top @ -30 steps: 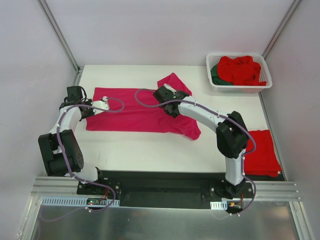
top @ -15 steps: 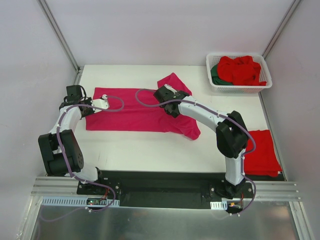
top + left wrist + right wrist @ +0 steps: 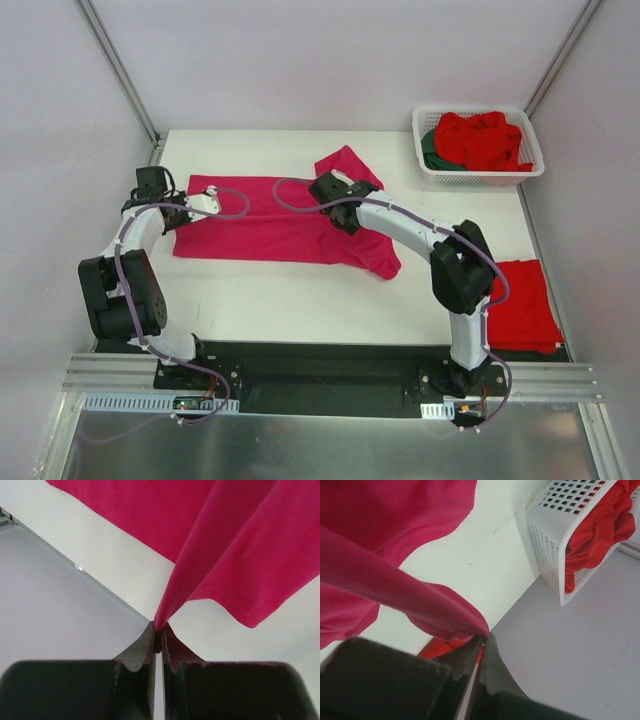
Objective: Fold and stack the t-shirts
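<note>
A magenta-pink t-shirt lies spread across the middle of the table, with one sleeve pointing to the back. My left gripper is at the shirt's left edge. In the left wrist view its jaws are shut on a pinch of magenta cloth that rises from them in a fold. My right gripper is over the shirt's right part, shut on a lifted ridge of the same shirt. A folded red t-shirt lies at the table's right edge.
A white slotted basket stands at the back right corner and holds crumpled red shirts and a dark green one. The right wrist view shows the basket's wall close by. Grey walls enclose the table on three sides.
My left gripper has shifted slightly toward the back, taking the shirt's left edge with it. The right gripper has barely moved.
</note>
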`<state>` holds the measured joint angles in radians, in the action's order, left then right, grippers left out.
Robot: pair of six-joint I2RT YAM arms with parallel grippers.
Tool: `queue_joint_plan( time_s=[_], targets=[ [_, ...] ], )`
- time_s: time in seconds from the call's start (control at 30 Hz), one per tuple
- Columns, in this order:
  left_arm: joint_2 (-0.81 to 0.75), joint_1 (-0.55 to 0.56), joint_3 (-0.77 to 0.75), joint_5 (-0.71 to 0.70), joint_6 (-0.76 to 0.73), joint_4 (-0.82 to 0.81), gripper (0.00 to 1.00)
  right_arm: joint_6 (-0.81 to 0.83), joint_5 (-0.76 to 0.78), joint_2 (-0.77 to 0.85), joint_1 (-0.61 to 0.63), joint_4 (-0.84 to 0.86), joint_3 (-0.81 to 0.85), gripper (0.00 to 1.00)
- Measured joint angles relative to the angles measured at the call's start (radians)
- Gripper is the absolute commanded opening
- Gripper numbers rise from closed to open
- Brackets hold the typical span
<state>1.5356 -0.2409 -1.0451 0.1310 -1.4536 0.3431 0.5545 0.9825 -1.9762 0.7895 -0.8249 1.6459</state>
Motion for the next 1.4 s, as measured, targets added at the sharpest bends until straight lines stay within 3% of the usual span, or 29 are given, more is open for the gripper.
queue_joint_plan(
  time_s=[0.47,1.4],
  targets=[
    [0.051,0.051,-0.053,-0.002,0.007,-0.022,0.0,-0.013,-0.002,-0.003,-0.011,-0.016,0.002,0.01],
    [0.069,0.052,-0.052,-0.055,0.006,-0.024,0.0,-0.019,-0.03,-0.034,-0.017,-0.025,0.022,0.01]
  ],
)
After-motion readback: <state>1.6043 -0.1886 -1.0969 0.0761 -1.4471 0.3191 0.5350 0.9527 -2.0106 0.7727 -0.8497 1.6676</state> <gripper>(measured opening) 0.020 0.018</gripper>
